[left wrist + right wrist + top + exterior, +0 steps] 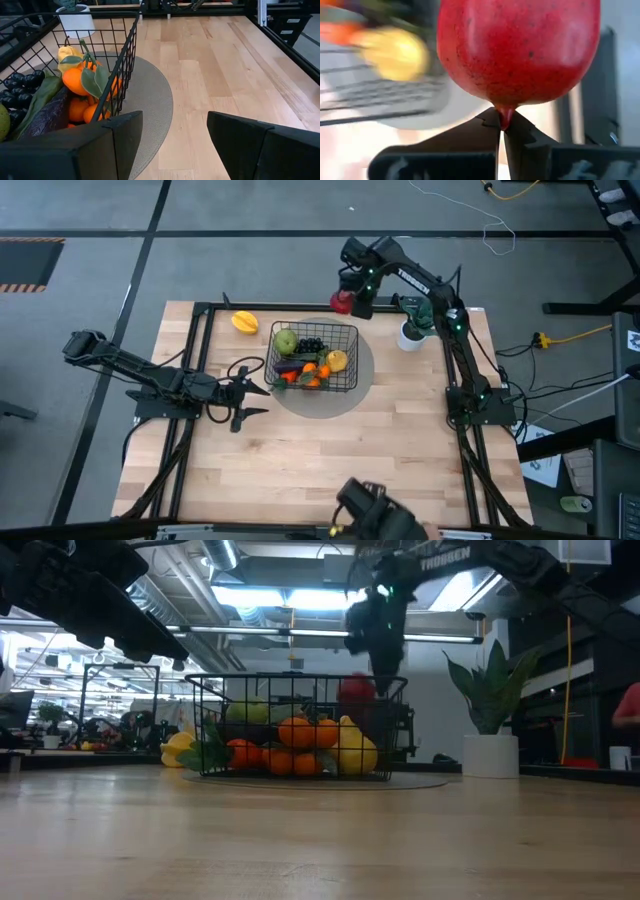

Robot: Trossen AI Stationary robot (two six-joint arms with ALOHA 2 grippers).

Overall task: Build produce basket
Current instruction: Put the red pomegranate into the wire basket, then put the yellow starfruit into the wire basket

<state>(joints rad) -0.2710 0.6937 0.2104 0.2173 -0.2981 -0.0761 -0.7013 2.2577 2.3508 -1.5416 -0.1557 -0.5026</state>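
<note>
The black wire basket [313, 358] stands on a round grey mat [352, 395] and holds a green pear, dark grapes, an eggplant, tangerines and a yellow fruit. My right gripper [352, 298] is shut on a red fruit [341, 302], in the air just past the basket's far right corner; the fruit also shows in the low view [357, 690]. A yellow fruit [244, 322] lies on the table at the basket's far left. My left gripper [245, 393] is open and empty, raised at the basket's near left corner [131, 30]. My right gripper pinches the red fruit's small pointed tip [505, 116] between its two fingers. The round body [520, 45] reaches out beyond the fingertips. The fruit is lifted clear of the table and the basket, about level with the basket's rim in the low view.
A green plant in a white pot [412, 330] stands at the far right, close under my right arm. A black frame [200, 310] runs along the table's edges. Bare wood lies on the near half of the table [330, 460].
</note>
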